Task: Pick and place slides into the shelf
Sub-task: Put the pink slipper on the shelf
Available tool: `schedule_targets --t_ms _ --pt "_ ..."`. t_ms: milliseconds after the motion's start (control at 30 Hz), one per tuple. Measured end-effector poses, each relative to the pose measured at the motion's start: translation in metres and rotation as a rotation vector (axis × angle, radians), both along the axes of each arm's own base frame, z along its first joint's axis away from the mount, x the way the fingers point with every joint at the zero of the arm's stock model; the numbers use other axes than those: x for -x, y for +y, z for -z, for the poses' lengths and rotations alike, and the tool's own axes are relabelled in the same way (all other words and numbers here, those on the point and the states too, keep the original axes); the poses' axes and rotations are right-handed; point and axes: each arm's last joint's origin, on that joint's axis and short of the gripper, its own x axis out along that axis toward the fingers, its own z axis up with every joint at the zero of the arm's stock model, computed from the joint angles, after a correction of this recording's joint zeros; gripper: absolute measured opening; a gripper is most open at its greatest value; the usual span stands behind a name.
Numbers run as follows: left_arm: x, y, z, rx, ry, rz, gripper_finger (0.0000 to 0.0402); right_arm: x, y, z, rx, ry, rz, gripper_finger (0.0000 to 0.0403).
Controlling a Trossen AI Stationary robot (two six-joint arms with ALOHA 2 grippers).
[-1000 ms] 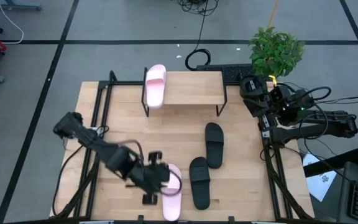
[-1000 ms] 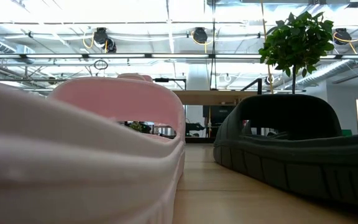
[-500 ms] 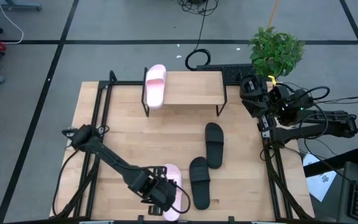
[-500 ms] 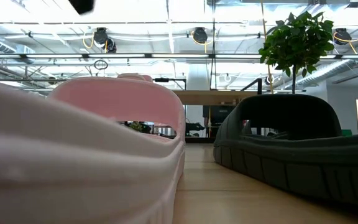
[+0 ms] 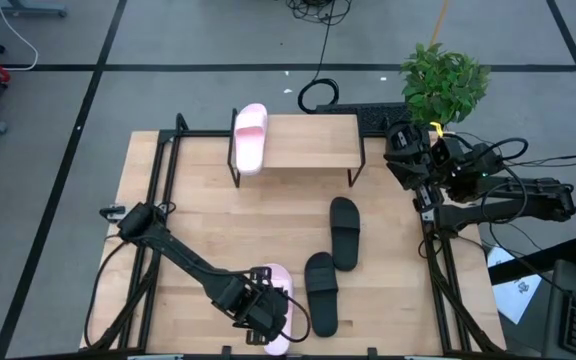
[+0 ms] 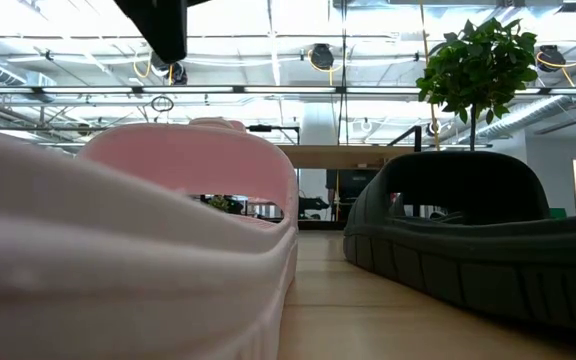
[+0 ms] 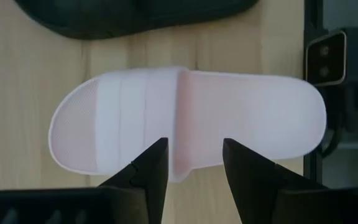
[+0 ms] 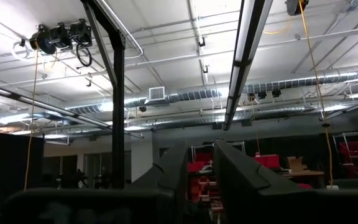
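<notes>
One pink slide (image 5: pixel 277 283) lies flat, sole down, near the table's near edge, and fills the left wrist view (image 7: pixel 185 115). My left gripper (image 5: pixel 261 318) (image 7: pixel 192 154) hangs open just above it, one finger on either side of the strap's rim at the slide's long side. In the low view the left gripper (image 6: pixel 163 25) shows above the pink strap (image 6: pixel 193 165). The other pink slide (image 5: pixel 250 138) lies on the shelf's (image 5: pixel 308 142) left end. Two black slides (image 5: pixel 344 232) (image 5: pixel 320 292) lie on the table. My right gripper (image 8: pixel 201 155) waits at the table's right edge, pointing up, with a narrow gap.
The nearer black slide (image 7: pixel 135 15) (image 6: pixel 468 230) lies just right of the pink one. A potted plant (image 5: pixel 444 80) and a keyboard (image 5: pixel 380 117) sit behind the shelf's right end. Black frame rails (image 5: pixel 160 200) run along the table's left and right sides.
My left gripper has moved toward the table's near edge over the pink slide and has come down; it now shows at the top of the low view. The slides have stayed where they were.
</notes>
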Motion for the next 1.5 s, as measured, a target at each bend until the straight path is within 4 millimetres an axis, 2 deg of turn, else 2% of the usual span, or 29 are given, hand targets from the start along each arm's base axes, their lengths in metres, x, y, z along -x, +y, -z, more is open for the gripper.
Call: schedule_targets --t_ms 433,700,933,1233,1500 --pt "-0.001 -0.002 0.004 0.049 0.011 -0.167 0.0149 -0.002 0.0 0.002 -0.002 0.026 -0.001 0.007" --pt "0.004 -0.009 0.005 0.053 0.012 -0.172 0.0149 -0.002 0.0 0.002 -0.002 0.027 0.0 0.007" --pt "0.003 -0.007 0.005 0.004 -0.011 -0.166 0.0149 -0.002 0.0 0.003 -0.003 0.034 -0.001 0.007" --pt "-0.005 -0.006 0.026 -0.03 0.026 -0.176 0.0149 -0.002 0.0 0.003 -0.002 0.043 0.0 0.007" --pt "-0.002 -0.003 0.028 -0.098 0.031 -0.191 0.0149 -0.003 0.0 0.005 -0.002 0.057 0.001 0.007"
